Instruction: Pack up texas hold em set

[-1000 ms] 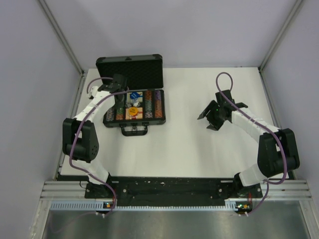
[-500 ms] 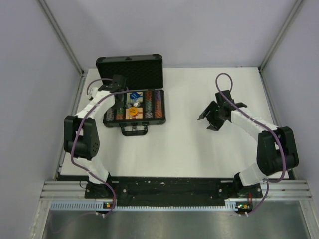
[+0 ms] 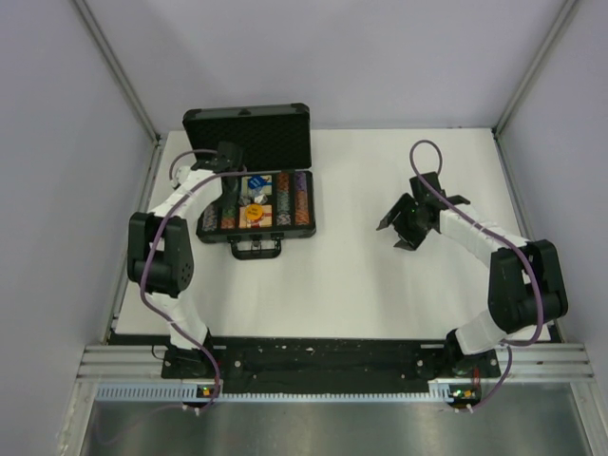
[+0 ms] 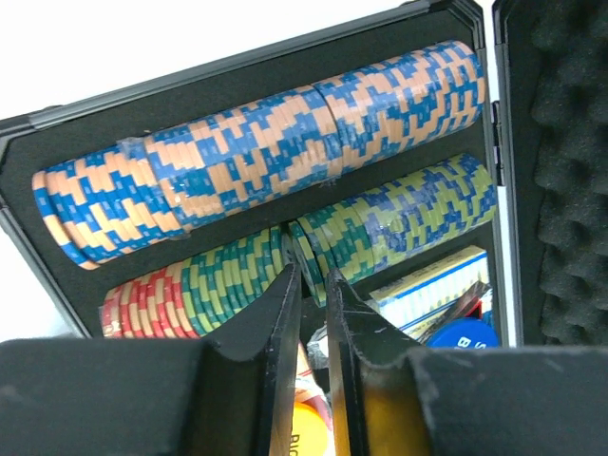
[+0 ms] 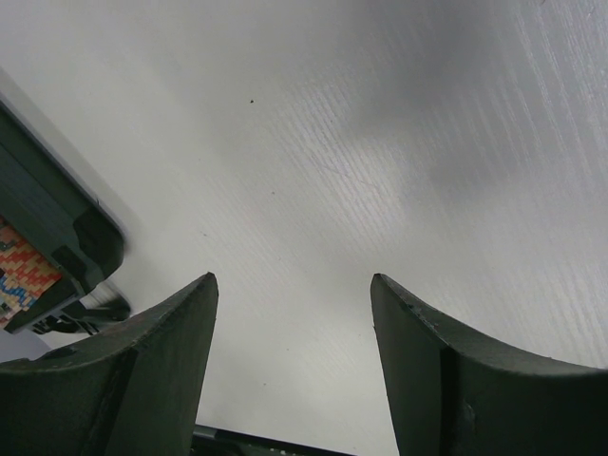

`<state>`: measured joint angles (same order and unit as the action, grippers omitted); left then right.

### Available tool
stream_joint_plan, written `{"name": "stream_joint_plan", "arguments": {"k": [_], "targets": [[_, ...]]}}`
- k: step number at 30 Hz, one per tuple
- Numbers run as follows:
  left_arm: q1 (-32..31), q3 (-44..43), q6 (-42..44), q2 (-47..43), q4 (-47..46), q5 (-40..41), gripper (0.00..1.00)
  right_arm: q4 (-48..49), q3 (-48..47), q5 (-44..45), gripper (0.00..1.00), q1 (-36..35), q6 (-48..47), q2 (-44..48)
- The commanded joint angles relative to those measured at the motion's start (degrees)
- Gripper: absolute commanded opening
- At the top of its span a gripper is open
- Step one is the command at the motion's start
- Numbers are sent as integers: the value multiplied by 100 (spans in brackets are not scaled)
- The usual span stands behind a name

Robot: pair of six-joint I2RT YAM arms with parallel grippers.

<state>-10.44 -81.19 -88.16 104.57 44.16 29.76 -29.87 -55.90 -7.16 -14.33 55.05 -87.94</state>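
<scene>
The black briefcase (image 3: 255, 232) lies open at the back left, its foam lid (image 3: 247, 136) standing up behind. Multicoloured chip rows (image 4: 266, 157) fill the tray, with an orange disc (image 3: 254, 214) and a blue card deck (image 3: 256, 180) among them. My left gripper (image 3: 228, 190) hangs over the tray's left part. In the left wrist view the left gripper (image 4: 312, 275) has its jaws nearly together, above a green and yellow chip row (image 4: 399, 214), and I see nothing clearly held. My right gripper (image 3: 397, 228) is open and empty over bare table, right of the case.
A white and blue card box (image 4: 432, 290) and a blue disc (image 4: 461, 334) lie by the foam lid (image 4: 560, 171). The case's corner (image 5: 47, 228) shows in the right wrist view. Grey walls stand around the white table (image 3: 380, 285).
My left arm's elbow has shifted slightly right and up, while its gripper stays over the tray. The right arm has hardly moved.
</scene>
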Motion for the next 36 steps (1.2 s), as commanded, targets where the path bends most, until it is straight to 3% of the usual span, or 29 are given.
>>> {"name": "stream_joint_plan", "arguments": {"k": [1,5,14,28,36], "targets": [[51,-406,97,98,31,118,26,42,-185,4,65,88,-82,-30],[51,-442,141,37,49,179,34,42,-185,4,65,114,-91,-21],[51,-126,281,-376,-12,197,31,51,-220,-5,65,114,-108,-30],[94,112,598,-280,-347,-295,3,51,-105,-31,65,123,-82,-21],[112,51,537,-183,-154,-304,1,51,-79,-14,65,114,-73,-4]]}}
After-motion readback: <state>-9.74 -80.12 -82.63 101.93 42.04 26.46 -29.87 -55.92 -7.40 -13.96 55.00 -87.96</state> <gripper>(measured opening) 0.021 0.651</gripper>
